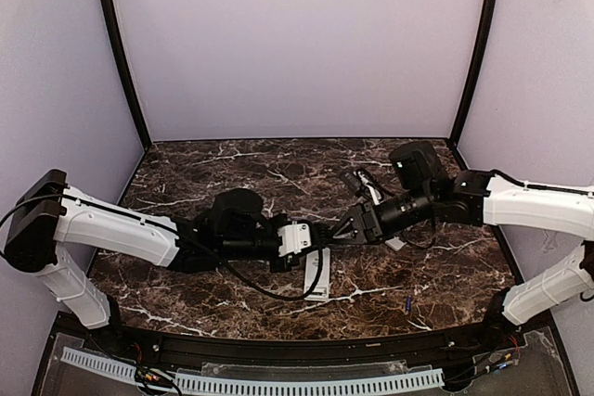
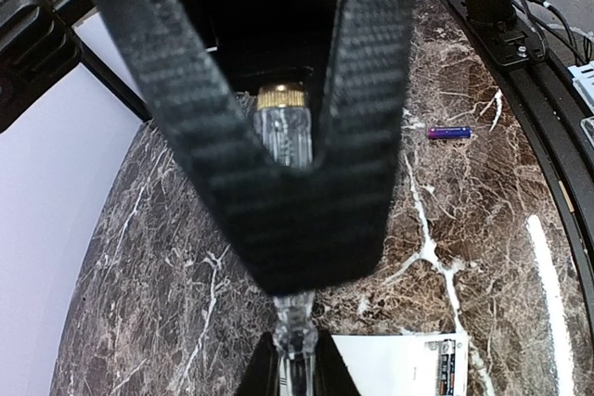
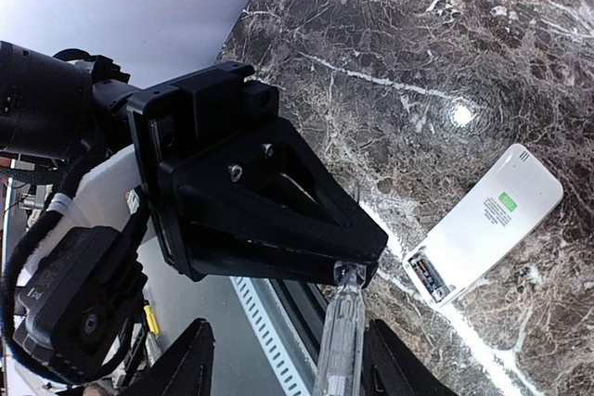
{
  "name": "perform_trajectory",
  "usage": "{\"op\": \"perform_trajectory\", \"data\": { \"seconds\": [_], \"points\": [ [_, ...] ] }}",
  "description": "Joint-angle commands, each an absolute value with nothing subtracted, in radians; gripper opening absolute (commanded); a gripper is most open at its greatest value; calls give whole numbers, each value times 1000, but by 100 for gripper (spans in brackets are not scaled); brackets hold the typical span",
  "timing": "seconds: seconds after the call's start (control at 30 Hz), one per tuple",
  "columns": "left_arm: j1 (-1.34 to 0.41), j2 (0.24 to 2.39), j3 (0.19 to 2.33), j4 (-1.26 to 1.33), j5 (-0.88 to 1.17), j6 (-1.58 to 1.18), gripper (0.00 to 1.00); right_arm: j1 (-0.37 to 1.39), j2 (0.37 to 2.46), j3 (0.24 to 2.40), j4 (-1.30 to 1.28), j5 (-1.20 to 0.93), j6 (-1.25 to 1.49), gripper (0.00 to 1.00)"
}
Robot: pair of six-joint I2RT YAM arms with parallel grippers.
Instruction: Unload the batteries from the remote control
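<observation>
The white remote control [image 1: 316, 277] [image 2: 399, 364] [image 3: 487, 224] lies flat on the marble. Its end compartment is open and a battery [image 3: 429, 275] shows inside. One loose blue-purple battery [image 1: 406, 303] [image 2: 449, 133] lies on the marble to the right. Above the remote, the two grippers meet over a clear screwdriver [image 3: 339, 350] [image 2: 283, 132]. My left gripper [image 1: 311, 234] [image 2: 297, 359] [image 3: 357, 266] is shut on its thin end. The right gripper [image 1: 348, 227] [image 3: 292, 350] is open, with a finger on either side of the handle, clear of it.
A small white piece [image 1: 396, 244] lies under the right arm's wrist. A black cable [image 1: 269, 289] loops from the left arm over the marble. The black table edge and a perforated white rail [image 1: 278, 382] run along the front. Walls close in on three sides.
</observation>
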State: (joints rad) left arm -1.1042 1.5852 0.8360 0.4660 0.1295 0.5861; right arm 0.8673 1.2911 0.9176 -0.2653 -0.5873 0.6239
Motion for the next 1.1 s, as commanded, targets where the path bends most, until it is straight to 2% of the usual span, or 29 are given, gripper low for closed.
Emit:
{"op": "perform_trajectory", "data": {
  "seconds": [0.0,0.3,0.57,0.8,1.07],
  "points": [
    [-1106,1538,850,432,164,622,0,839,1269,939,-309,-670,611,56],
    [-1106,1528,852,418,176,633,0,818,1302,969,-347,-701,625,55],
    [-1107,1558,883,394,146,605,0,823,1337,1005,-356,-620,679,43],
    [-1106,1582,910,380,108,584,0,852,1368,1029,-381,-527,723,40],
    [-1106,1595,921,373,84,570,0,872,1389,1039,-386,-471,750,29]
  ]
}}
